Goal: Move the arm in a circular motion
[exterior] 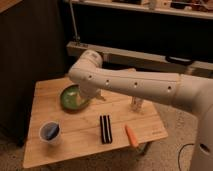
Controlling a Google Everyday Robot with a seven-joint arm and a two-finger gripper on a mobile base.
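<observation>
Looking at the arm (135, 85): reaches in from the right across the worktop (75, 145), lying side to side. Bends down at the left end, tool (94, 95) over the green bowl (67, 100). Tool is open, not squeezed.

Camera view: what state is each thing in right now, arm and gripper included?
arm: raised, stretched across above the table.
gripper: hanging by the green bowl, mostly hidden.
green bowl: upright, partly covered by the arm.
blue cup: upright, standing apart.
black block: lying flat.
carrot: lying flat.
</observation>
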